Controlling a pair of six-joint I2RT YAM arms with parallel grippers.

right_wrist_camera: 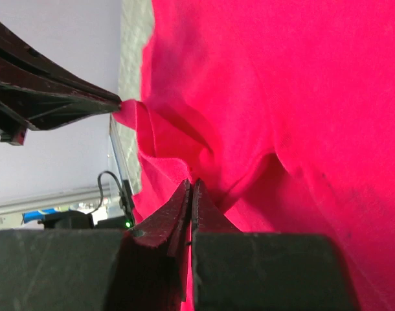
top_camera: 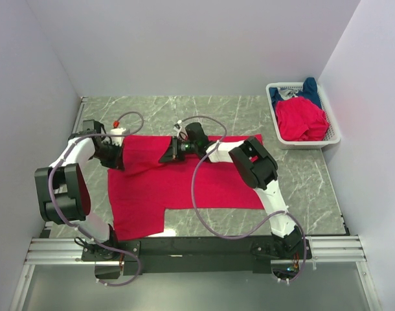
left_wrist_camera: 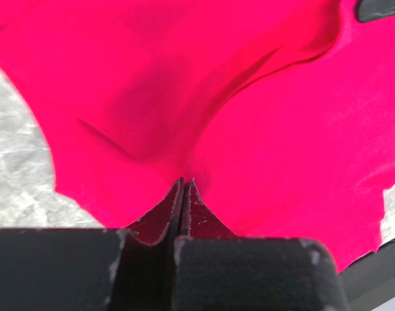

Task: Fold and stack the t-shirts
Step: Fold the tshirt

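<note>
The marble tabletop (top_camera: 301, 175) is carrying one red shirt (top_camera: 184, 184), which is lying spread across its middle, flat at the near side and rising into a ridge along its far edge. At the far right corner a white basket (top_camera: 307, 144) is holding a blue shirt (top_camera: 309, 87) and a red bundle (top_camera: 301, 120), well apart from the work. The left jaws are clamping together on the shirt's far left part, with cloth bunching into their tips in the wrist view, and the right jaws are pinching cloth inside the shirt, left of its middle, in the same way. This is looking like an early fold, with the held cloth being drawn over the body. To do it well, both arms should be travelling together at one height, keeping the cloth between them taut, laying it down square to the near hem, and letting go only once it is resting flat. No brand, label or writing is showing anywhere.
</note>
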